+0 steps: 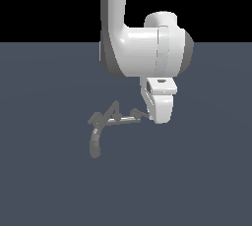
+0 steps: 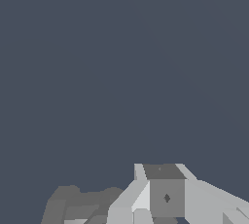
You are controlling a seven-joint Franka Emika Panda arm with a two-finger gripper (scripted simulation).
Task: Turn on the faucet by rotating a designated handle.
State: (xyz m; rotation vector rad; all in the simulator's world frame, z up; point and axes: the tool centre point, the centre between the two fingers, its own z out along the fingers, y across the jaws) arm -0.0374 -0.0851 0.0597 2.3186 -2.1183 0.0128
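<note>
my gripper (image 1: 158,114) is down at the end of the faucet (image 1: 101,124), on the exterior view's right, against the short dark handle (image 1: 139,113) that tips the pale rod (image 1: 120,120). i cannot tell how wide the fingers stand. i judge contact is made and the turning is in hand; next, a steady sideways push to swing the handle round its pivot.

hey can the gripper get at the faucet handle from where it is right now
Probably yes. In the exterior view the gripper sits right beside the handle at the end of the faucet's pale rod, and nothing stands between them. Actual contact can't be confirmed.
</note>
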